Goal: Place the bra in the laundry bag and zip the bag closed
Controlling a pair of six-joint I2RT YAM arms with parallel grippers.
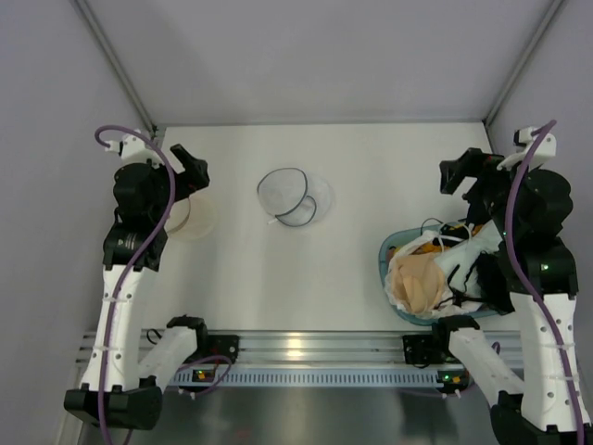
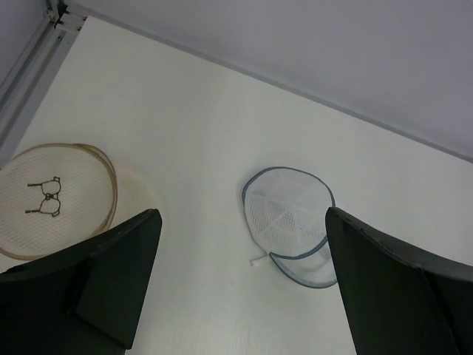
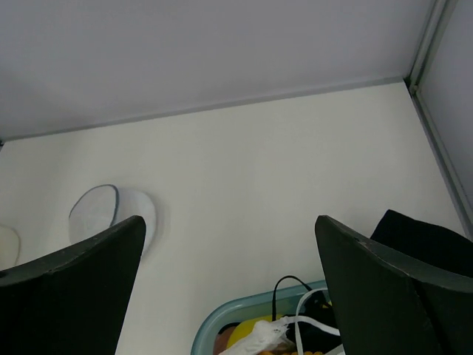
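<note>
Laundry bag [image 1: 295, 197] upper centre of top view, between grippers, well apart from both. Left gripper [image 1: 190, 168] at upper left, jaws spread, empty. Right gripper [image 1: 460, 175] at upper right above basket [image 1: 385, 252], jaws spread, empty.

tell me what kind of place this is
Likely a robot lab test cell: white table boxed by grey panels, two arms bolted to a metal rail, staged laundry bag and blue basket.

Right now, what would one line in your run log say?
left pincer: open, empty | right pincer: open, empty | laundry bag: mid-table, untouched | garments: in blue basket
</note>
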